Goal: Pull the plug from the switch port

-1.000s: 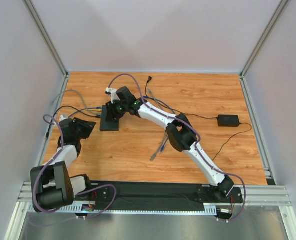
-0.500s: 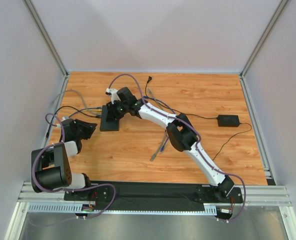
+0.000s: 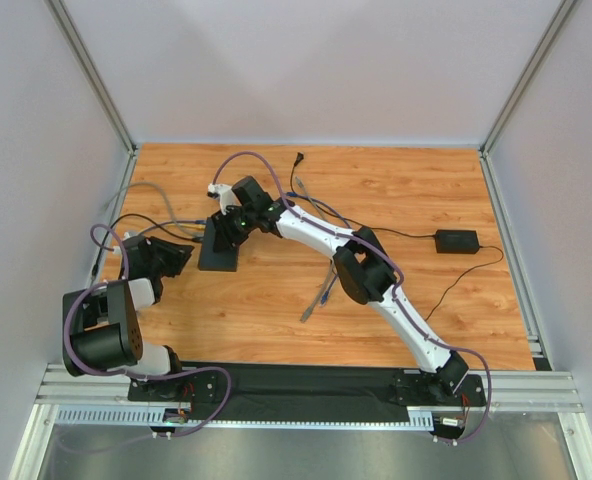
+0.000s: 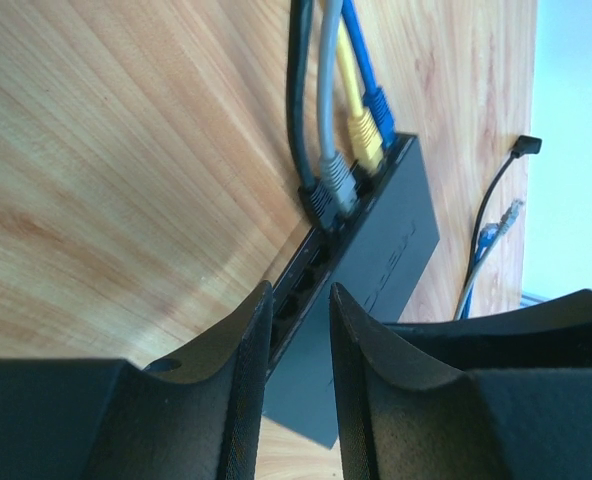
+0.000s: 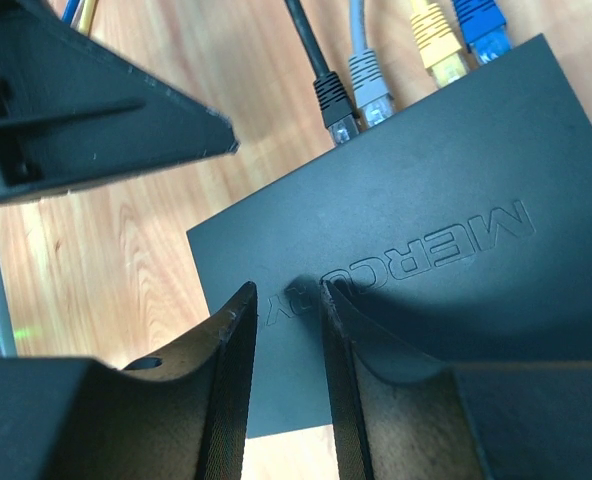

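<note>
Plugs (image 5: pixel 371 85) all sit seated along the port edge of the switch (image 4: pixel 391 235), so nothing is pulled yet. Nearest the bases, the left pincer (image 4: pixel 298 290) hangs just short of that edge. Its fingers are narrowly parted and grasp nothing, lined up, I judge, to advance onto a connector. Just beyond, the right pincer (image 5: pixel 286 290) sits low over the switch's lid, likewise parted and empty, probably to brace it against the desk (image 4: pixel 126 150). Farther along stand the black plug (image 4: pixel 318 200), grey plug (image 4: pixel 338 178), yellow plug (image 4: pixel 363 140) and blue plug (image 4: pixel 379 108). Which one is meant I cannot tell.
</note>
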Motion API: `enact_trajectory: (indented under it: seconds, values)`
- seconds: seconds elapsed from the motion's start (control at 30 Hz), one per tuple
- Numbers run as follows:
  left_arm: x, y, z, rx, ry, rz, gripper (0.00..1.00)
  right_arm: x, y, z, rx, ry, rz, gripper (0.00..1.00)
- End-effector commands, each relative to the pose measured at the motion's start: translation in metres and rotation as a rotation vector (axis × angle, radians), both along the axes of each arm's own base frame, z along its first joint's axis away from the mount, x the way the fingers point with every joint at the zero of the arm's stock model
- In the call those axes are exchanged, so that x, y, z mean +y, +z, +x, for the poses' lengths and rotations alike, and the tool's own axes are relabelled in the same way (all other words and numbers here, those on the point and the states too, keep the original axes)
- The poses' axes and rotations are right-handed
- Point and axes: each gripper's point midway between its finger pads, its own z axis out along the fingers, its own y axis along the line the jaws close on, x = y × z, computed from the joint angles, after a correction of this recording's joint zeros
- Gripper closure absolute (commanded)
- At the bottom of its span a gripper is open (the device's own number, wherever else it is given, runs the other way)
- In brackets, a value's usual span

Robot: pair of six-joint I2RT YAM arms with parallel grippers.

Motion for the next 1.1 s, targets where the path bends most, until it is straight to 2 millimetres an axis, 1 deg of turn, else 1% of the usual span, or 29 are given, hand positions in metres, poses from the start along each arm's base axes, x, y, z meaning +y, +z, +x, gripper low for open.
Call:
enact_trajectory:
  seconds: [0.0, 0.03, 0.17, 0.23, 0.27, 0.3, 0.33, 0.4, 0.43, 0.47, 0.5, 0.53, 0.6, 0.9, 1.03, 1.07]
  values:
    - [0.005, 0.019, 0.005, -0.069, -0.003, 0.039, 0.63, -0.035, -0.059, -0.056, 0.175, 0.061, -0.218, 0.66]
    - [0.005, 0.018, 0.004, -0.063, -0.006, 0.042, 0.63, -0.035, -0.056, -0.055, 0.171, 0.059, -0.214, 0.66]
    - [0.004, 0.012, 0.003, -0.051, -0.011, 0.041, 0.63, -0.04, -0.054, -0.053, 0.192, 0.065, -0.193, 0.66]
    - [0.001, 0.011, 0.006, -0.061, -0.02, 0.023, 0.64, -0.043, -0.054, -0.046, 0.199, 0.052, -0.182, 0.66]
    - [0.0, 0.004, 0.006, -0.047, -0.019, 0.005, 0.64, -0.043, -0.052, -0.045, 0.205, 0.053, -0.178, 0.66]
    - [-0.001, 0.007, 0.011, -0.074, -0.023, -0.013, 0.65, -0.044, -0.051, -0.043, 0.206, 0.052, -0.175, 0.66]
    - [-0.003, -0.003, 0.01, -0.052, -0.026, -0.031, 0.65, -0.044, -0.051, -0.045, 0.212, 0.062, -0.169, 0.66]
    - [-0.006, -0.004, 0.015, -0.069, -0.03, -0.053, 0.65, -0.042, -0.048, -0.046, 0.21, 0.071, -0.158, 0.66]
    - [-0.007, -0.013, 0.015, -0.053, -0.032, -0.068, 0.64, -0.041, -0.047, -0.046, 0.214, 0.074, -0.152, 0.66]
    - [-0.011, -0.01, 0.019, -0.086, -0.045, -0.061, 0.63, -0.041, -0.046, -0.045, 0.213, 0.073, -0.151, 0.66]
    - [-0.012, -0.012, 0.02, -0.086, -0.043, -0.061, 0.62, -0.04, -0.047, -0.044, 0.213, 0.073, -0.151, 0.66]
    - [-0.013, -0.019, 0.02, -0.069, -0.044, -0.064, 0.62, -0.04, -0.046, -0.045, 0.217, 0.076, -0.146, 0.66]
    - [-0.016, -0.021, 0.023, -0.07, -0.047, -0.062, 0.62, -0.039, -0.048, -0.046, 0.223, 0.078, -0.147, 0.66]
    - [-0.02, -0.034, 0.018, -0.038, -0.021, -0.064, 0.61, -0.039, -0.044, -0.04, 0.228, 0.069, -0.128, 0.66]
    - [-0.027, -0.039, 0.017, -0.025, -0.033, -0.084, 0.63, -0.039, -0.043, -0.038, 0.226, 0.061, -0.127, 0.66]
    - [-0.027, -0.041, 0.014, -0.019, -0.03, -0.083, 0.63, -0.039, -0.043, -0.037, 0.226, 0.059, -0.123, 0.66]
